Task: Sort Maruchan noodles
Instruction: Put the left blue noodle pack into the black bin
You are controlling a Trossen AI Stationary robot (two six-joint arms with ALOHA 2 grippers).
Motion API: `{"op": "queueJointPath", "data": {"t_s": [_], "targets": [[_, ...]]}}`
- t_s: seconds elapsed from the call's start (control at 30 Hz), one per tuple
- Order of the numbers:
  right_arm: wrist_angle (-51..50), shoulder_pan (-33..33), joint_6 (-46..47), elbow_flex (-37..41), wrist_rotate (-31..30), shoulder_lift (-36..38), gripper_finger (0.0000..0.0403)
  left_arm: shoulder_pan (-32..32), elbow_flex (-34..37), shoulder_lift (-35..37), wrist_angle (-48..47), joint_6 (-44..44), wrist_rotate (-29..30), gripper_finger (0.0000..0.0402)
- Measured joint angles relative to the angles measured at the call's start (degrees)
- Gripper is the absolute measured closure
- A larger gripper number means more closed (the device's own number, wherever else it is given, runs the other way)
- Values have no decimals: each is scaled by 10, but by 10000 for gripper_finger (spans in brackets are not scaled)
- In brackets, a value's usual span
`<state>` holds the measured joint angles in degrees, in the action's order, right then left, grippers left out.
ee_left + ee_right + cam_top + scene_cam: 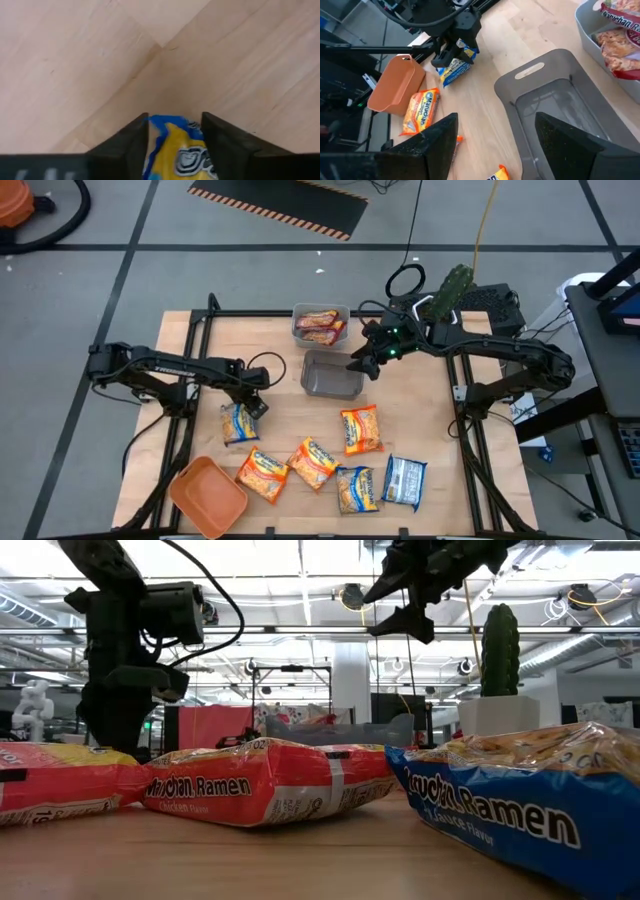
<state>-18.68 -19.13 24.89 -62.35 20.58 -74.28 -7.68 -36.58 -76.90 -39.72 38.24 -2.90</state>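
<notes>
Several Maruchan noodle packets lie flat on the wooden table: orange ones (360, 430), (313, 463), (262, 475), a blue-and-yellow one (357, 488) and a blue-and-silver one (405, 482). My left gripper (255, 402) points straight down at the far end of another blue-and-yellow packet (238, 423), with that end between its fingers. My right gripper (365, 365) hangs open and empty above the grey bin (332, 375). Reddish packets lie in the clear bin (320, 323) behind it. My left gripper has the far end of the blue-and-yellow packet (175, 150) between its two fingers (132, 147), and that end fills the gap between them. The fingers come from above, pointing down. The rest of the packet (454, 71) lies on the table.
An orange tray (207, 495) sits at the near left corner. A cactus in a white pot (450, 292) stands at the far right behind my right arm. Bare wood lies between the grey bin and the row of packets.
</notes>
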Motion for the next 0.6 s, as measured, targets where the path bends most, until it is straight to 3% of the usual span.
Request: {"op": "queueJointPath", "data": {"t_s": [0.3,0.6], "targets": [[0,-8,-2,0,35,0,145,0,0,0,3,11,-6,383],[19,-6,57,0,31,8,145,0,-23,26,-23,12,-15,398]]}}
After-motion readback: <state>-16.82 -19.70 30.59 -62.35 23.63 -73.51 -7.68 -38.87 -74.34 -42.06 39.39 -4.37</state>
